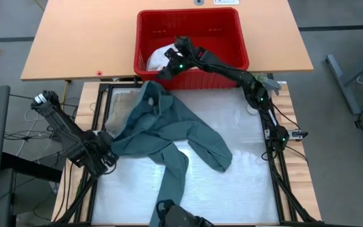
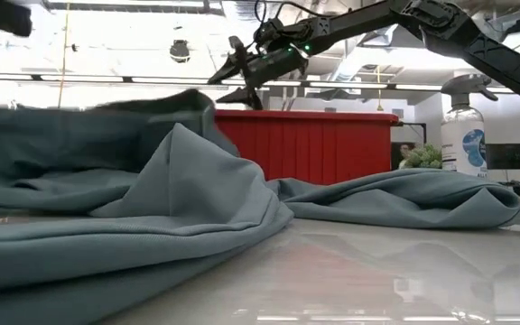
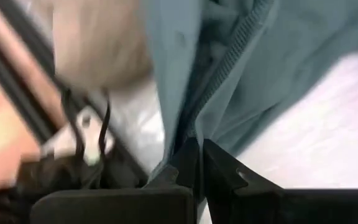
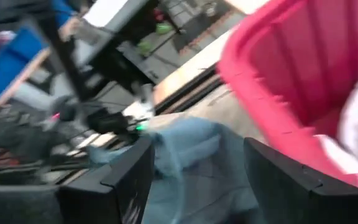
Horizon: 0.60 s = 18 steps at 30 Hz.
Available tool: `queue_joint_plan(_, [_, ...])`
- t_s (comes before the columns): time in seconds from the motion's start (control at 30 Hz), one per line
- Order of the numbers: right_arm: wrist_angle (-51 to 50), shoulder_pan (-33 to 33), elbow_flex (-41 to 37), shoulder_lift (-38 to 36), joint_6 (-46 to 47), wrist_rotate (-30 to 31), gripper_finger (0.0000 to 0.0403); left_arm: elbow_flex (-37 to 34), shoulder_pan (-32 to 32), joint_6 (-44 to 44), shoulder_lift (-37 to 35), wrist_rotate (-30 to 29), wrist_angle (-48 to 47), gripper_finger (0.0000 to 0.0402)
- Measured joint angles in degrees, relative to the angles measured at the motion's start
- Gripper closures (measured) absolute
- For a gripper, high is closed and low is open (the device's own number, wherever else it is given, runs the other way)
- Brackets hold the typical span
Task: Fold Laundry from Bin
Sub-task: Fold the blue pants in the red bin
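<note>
Teal cloth point(image 2: 179, 194) fills the low view's foreground, a long-sleeved garment sprawled across the worktop point(image 1: 244, 189). At its left edge the left pincer point(image 1: 106, 157) is clamped tight on a fold of it. Just outside the red bin's near rim, the right pincer point(image 1: 169, 63) hangs with fingers spread wide, holding nothing, off to the side of a white garment point(image 1: 158, 57) inside. No legible writing.

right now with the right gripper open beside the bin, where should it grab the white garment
Probably the raised bunched fold at the top of the white garment, coming straight down from above. It lies crumpled in the red bin's near-left corner, and the tall walls block any sideways approach. The right gripper already hangs open just outside the bin; the left gripper is shut on the teal garment.
</note>
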Motion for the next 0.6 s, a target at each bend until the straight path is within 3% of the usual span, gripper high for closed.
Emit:
queue_joint_plan(0.1, [-1.6,-0.3,-0.1,-1.6,0.8,-5.1,0.0132,-3.0,-1.0,-3.9,-1.1,3.3,1.1,0.0401])
queue_joint_plan(0.23, [-3.8,-1.1,-0.1,-3.4,0.9,-13.5,0.0132,-2.4,-1.4,-4.7,-0.7,2.4,0.9,0.0401])
queue_joint_plan(0.33, [-13.4,0.3,-0.1,-5.8,-11.0,-14.1,0.0137,-2.2,-1.5,-6.6,-0.9,4.2,0.8,0.0401])
queue_joint_plan(0.47, [-28.8,7.0,0.0,-8.5,-32.7,-2.8,0.0156,-2.2,-2.8,-8.1,-1.2,5.9,2.7,0.0401])
queue_joint_plan(0.6, [-32.7,15.0,-0.1,-7.1,-37.9,17.7,0.0171,-2.2,-3.0,-8.3,-1.2,5.9,4.8,0.0401])
